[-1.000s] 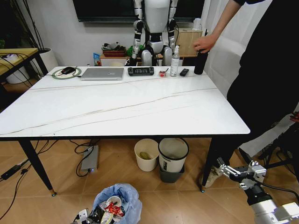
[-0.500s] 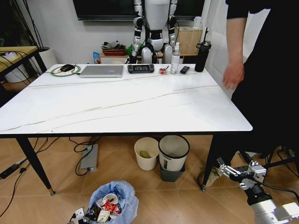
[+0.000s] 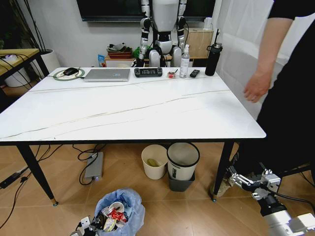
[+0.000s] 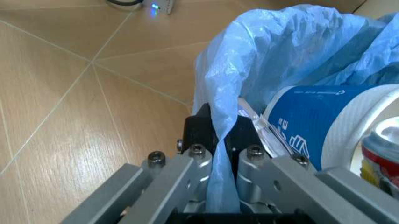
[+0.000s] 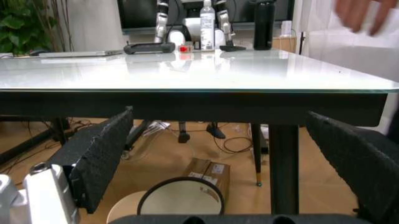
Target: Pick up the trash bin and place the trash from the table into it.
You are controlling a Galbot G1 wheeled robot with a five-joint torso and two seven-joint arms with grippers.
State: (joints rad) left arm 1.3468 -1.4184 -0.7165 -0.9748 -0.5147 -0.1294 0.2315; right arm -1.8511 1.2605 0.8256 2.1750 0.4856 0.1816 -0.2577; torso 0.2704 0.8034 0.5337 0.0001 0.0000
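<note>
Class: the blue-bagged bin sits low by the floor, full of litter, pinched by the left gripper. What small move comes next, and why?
Probably lower the trash bin to the floor and release. The left gripper pinches its bag, the trash lies inside, and the table carries no litter.

The trash bin [image 3: 120, 212], lined with a crinkly light-blue bag, sits low near the floor before the tabletop [image 3: 128, 110]; the trash [image 3: 112, 217] fills it: a blue-and-white paper cup [image 4: 324, 121], a red can, wrappers; the white marble-look tabletop is broad with thin dark veins.
</note>
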